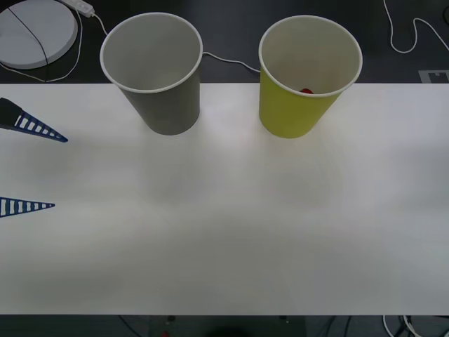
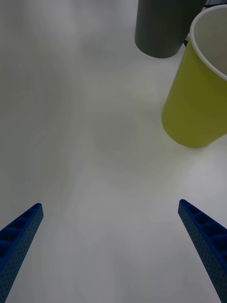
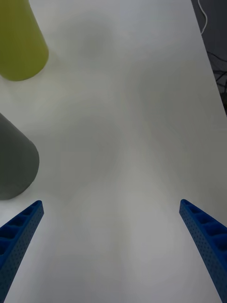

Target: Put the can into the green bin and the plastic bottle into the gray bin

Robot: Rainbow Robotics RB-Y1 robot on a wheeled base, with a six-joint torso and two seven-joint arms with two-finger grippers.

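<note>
The can (image 1: 306, 90) lies inside the green bin (image 1: 295, 105) at 1 o'clock; the gray bin (image 1: 165, 98) stands at 11. Both the left gripper (image 1: 43, 170), at 9 o'clock, and the right gripper (image 2: 111, 246) are spread apart, holding nothing. The can step looks done; next, find the bottle.

white table (image 1: 224, 232) | dark floor (image 1: 231, 35) | white cables (image 1: 410, 35) | round white disc (image 1: 35, 28)

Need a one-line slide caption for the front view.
Gray cup and green cup upright on white table; open left gripper at edge.

Left claw (image 1: 49, 170), right claw (image 2: 111, 208): blue ribbed tapered fingers, dotted faces
</note>
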